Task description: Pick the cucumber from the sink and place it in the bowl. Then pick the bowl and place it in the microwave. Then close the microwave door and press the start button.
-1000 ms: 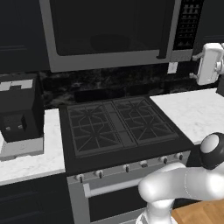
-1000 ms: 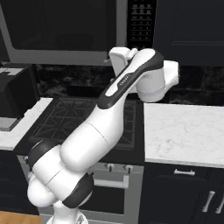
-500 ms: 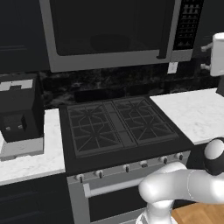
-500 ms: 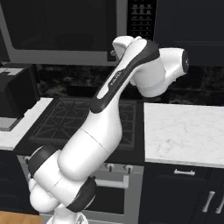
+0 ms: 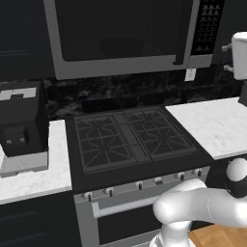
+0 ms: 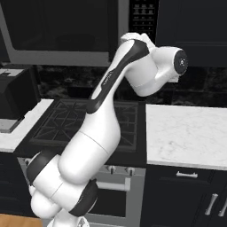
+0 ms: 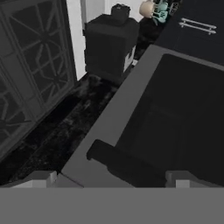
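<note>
- Since the microwave door (image 5: 120, 36) appears shut against the microwave (image 5: 130, 72), the step in hand is judged to be the press of the start button.
- The gripper (image 7: 112, 180) is held close in front of the microwave, near its dark handle (image 7: 124, 162); the two tips are set wide apart and nothing is held between them.
- A dim rounded shape can be made out behind the tinted glass, which is judged to be the bowl (image 5: 120, 47) inside the microwave. The cucumber cannot be made out through the glass, and the sink is not to be placed from here.
- For a good press, the jaws would best be brought together so that one firm point is offered. The hand should be carried straight to the keypad strip (image 5: 206, 25) at the microwave's right end, and the push should be made square to the panel.
- The start button itself cannot be told apart among the keys.
- Pale marks are seen on the keypad strip, but they are too small to be read; no brand name can be read on the microwave, nor on the stove (image 5: 130, 137) below it.
</note>
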Controlling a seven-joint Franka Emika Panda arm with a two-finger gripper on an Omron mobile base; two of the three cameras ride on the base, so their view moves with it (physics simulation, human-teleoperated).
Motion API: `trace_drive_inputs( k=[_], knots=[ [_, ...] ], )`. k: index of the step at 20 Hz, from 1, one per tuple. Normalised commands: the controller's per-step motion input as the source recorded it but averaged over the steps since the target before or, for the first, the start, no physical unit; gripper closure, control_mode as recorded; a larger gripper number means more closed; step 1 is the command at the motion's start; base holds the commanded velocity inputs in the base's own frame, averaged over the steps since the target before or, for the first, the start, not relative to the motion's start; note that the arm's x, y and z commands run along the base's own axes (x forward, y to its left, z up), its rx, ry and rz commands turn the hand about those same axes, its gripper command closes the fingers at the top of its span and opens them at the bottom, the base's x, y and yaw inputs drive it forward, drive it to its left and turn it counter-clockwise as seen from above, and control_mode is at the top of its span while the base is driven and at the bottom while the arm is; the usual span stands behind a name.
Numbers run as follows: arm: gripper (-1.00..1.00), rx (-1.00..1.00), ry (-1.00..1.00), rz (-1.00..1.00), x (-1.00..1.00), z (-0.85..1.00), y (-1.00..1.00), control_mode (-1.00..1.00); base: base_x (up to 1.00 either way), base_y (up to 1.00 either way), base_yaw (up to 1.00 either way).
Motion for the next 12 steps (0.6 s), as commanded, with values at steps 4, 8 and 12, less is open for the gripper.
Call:
trace_drive_inputs(
  k=[4,8,12],
  knots=[
    [-1.00,0.14,-0.08,-0.21,0.25,0.07,-0.01,-1.00,0.00,0.00,0.00],
    [-1.00,0.23,-0.01,-0.09,0.20,0.00,0.00,-1.00,0.00,0.00,0.00],
    [1.00,0.24,0.00,-0.04,0.27,0.00,-0.03,-1.00,0.00,0.00,0.00]
  ],
)
